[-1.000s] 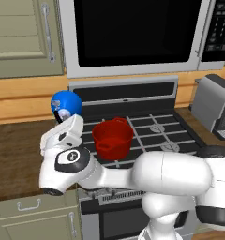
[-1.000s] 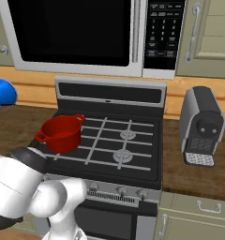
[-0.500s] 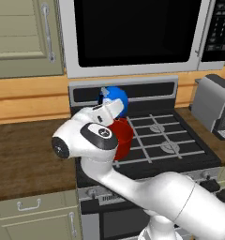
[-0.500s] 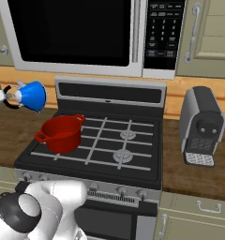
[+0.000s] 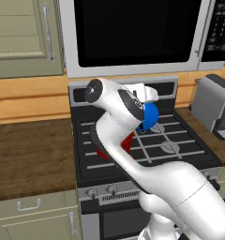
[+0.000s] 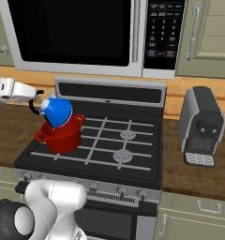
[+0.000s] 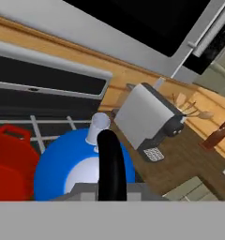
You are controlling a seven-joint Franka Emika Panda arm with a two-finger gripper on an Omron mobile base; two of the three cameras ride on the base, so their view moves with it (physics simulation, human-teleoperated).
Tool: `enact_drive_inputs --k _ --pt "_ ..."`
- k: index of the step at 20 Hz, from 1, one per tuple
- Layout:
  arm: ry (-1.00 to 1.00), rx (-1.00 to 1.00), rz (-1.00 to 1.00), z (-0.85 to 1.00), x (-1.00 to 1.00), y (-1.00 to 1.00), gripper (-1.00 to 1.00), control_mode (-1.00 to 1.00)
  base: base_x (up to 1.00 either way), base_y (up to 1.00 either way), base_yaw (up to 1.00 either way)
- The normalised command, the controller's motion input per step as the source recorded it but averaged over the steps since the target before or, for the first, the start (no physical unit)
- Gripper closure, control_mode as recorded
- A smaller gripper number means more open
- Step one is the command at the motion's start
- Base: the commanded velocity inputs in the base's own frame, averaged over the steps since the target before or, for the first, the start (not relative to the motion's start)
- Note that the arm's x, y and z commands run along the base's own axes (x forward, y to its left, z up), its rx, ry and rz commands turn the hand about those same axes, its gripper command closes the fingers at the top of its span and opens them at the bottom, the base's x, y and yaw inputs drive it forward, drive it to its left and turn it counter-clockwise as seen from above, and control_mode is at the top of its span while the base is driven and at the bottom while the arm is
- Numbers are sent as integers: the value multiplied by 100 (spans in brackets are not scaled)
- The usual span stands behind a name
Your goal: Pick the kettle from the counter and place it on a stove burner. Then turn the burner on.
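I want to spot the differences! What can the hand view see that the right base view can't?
Hand view alone: a wooden knife block on the brown counter and the small blue kettle's white spout.

Right base view alone: two bare silver burners, the stove knobs and the microwave's keypad.

Both: the blue kettle, held by its black handle, the red pot and the grey coffee machine.

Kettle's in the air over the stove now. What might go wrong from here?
1. The kettle hangs tilted right above the red pot; lowering here would probably knock it or seat the kettle in it.
2. The pincer, shut on the black handle, holds the kettle canted, so it may land off level on the grates.
3. The coffee machine stands beside the stove's right edge; a wide swing could clip it.
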Motion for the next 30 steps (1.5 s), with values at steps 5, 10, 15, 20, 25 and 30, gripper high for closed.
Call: enact_drive_inputs --k 5,10,15,20,25,30 --pt "30 32 -2 -18 7 -100 100 -100 0 0 0" --pt "16 33 0 -5 32 -100 100 -100 0 0 0" --pt "8 20 10 -26 49 -100 100 -100 0 0 0" --pt "-2 3 19 -68 36 -100 100 -100 0 0 0" --pt "3 -3 1 -66 51 -34 100 -100 0 0 0" --pt "37 0 -3 -41 57 0 100 -100 0 0 0"
